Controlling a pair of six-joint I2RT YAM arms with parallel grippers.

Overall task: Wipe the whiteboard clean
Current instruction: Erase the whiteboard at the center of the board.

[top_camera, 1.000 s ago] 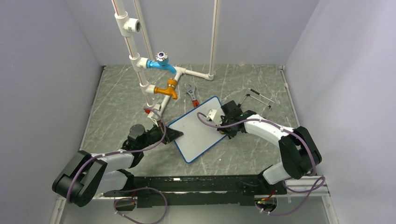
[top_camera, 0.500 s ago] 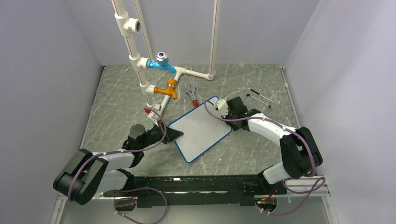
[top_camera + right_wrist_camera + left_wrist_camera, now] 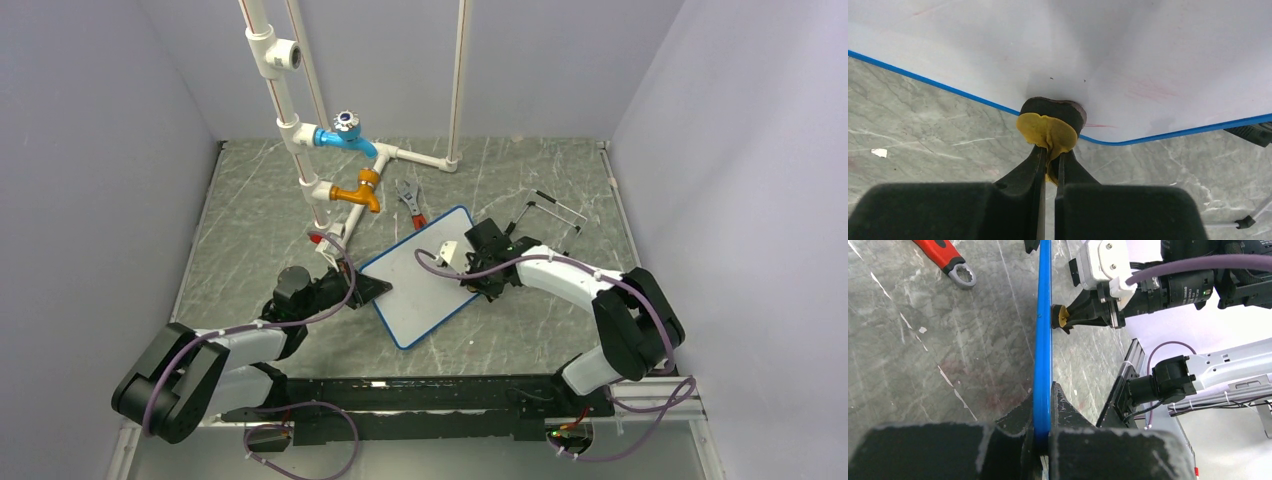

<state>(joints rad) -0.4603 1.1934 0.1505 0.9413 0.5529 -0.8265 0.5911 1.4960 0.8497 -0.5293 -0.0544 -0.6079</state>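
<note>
Between both arms, the small blue-framed white whiteboard (image 3: 415,300) lies diagonally, its long axis running far-right from the left gripper (image 3: 1043,401) clamping its frame. The right gripper (image 3: 1048,167), pinching a yellow sponge pad (image 3: 1047,131), presses its right edge.

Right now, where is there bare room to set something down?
Bare tabletop: between the left wall and the pipes, and the far right corner behind the rods. Crowded: the middle, where the left hand clamps the whiteboard, the right hand presses a yellow eraser on it, and a wrench lies beside its far edge.
</note>
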